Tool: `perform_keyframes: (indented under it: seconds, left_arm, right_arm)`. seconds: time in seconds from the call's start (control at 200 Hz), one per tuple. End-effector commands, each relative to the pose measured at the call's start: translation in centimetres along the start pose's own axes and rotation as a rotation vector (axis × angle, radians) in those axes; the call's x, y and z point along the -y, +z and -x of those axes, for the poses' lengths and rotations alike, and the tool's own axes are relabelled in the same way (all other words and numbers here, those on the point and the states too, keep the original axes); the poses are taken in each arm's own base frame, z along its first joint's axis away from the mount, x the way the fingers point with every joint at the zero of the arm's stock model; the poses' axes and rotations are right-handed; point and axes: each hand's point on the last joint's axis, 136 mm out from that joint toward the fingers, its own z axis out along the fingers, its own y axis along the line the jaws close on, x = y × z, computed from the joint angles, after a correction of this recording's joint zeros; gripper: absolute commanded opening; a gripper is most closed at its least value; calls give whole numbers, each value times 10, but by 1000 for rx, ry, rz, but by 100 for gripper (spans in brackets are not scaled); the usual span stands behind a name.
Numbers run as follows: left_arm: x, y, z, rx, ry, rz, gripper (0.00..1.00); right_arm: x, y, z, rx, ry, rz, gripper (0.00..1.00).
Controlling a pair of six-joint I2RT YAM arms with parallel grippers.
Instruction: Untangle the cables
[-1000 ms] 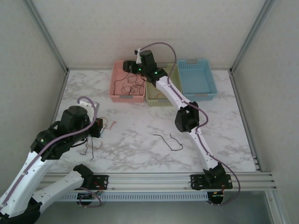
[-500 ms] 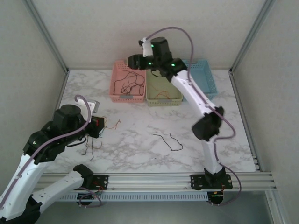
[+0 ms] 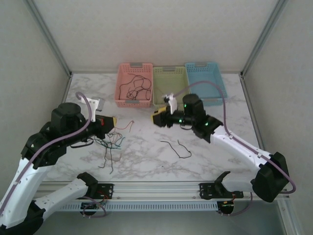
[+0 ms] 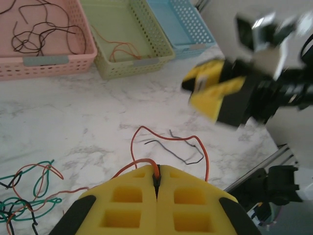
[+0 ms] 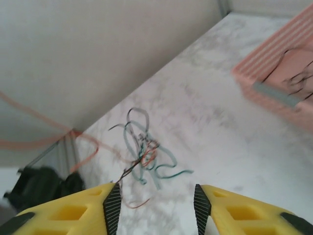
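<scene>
A tangle of green, black and orange cables (image 3: 110, 144) lies on the marble table in front of my left arm, and the same tangle (image 5: 146, 149) sits just ahead of the right fingers. My left gripper (image 3: 111, 122) is shut on an orange cable (image 4: 166, 138), pinched at the fingertips (image 4: 157, 178); its loop runs out over the table. My right gripper (image 3: 157, 118) hovers over the middle of the table, open and empty (image 5: 154, 205), pointing at the tangle. A single black cable (image 3: 177, 147) lies apart near the centre.
Three baskets stand at the back: pink (image 3: 122, 88) with black cables, green (image 3: 171, 100) with orange ones, and blue (image 3: 208, 83). A small grey camera sits on the left arm. The metal rail (image 3: 156, 188) runs along the near edge.
My right arm has swung from above the baskets down to mid-table, facing the left gripper, its jaws a little narrower. The left gripper shifted right, dragging the tangle along.
</scene>
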Motion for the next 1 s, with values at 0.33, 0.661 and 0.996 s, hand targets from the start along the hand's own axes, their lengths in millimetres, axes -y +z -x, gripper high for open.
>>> perform_keyframes:
  seconds: [0.33,0.661,0.996]
  left_arm:
    - [31,15,1,-49,-8,-179,0]
    - [52,11,-2,-98,49,-294,0]
    - [48,4,-3,-101,74,-256,0]
  right_arm:
    - [-112,-4,45,149,-426,222,69]
    - [-123,33,50,72,-438,336,59]
    - [-135,46,39,27,-427,440,32]
